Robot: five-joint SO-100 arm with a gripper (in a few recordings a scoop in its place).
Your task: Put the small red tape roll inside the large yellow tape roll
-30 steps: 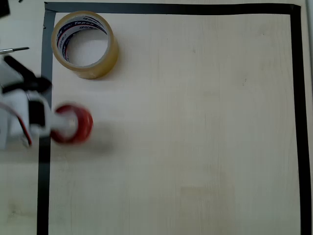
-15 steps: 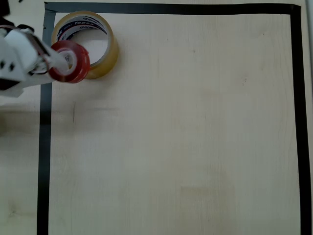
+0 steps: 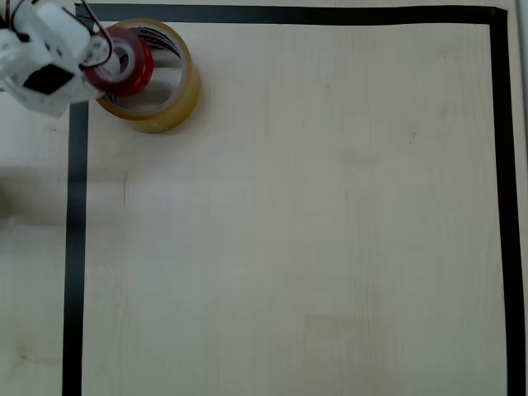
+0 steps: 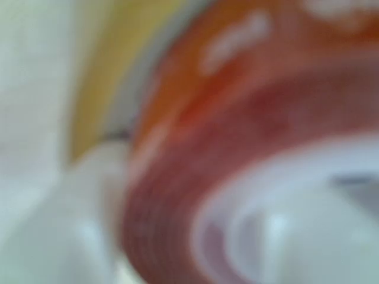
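Holding small red tape roll [image 3: 124, 62] in tool [image 3: 106, 58] | tilted, over large yellow tape roll [image 3: 169, 99] left rim

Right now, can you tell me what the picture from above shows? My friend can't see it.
A white robot gripper holds the small red tape roll over the left side of the large yellow tape roll, which stands in the top left corner of a pale wooden table. A border of black tape runs around the table's edges.
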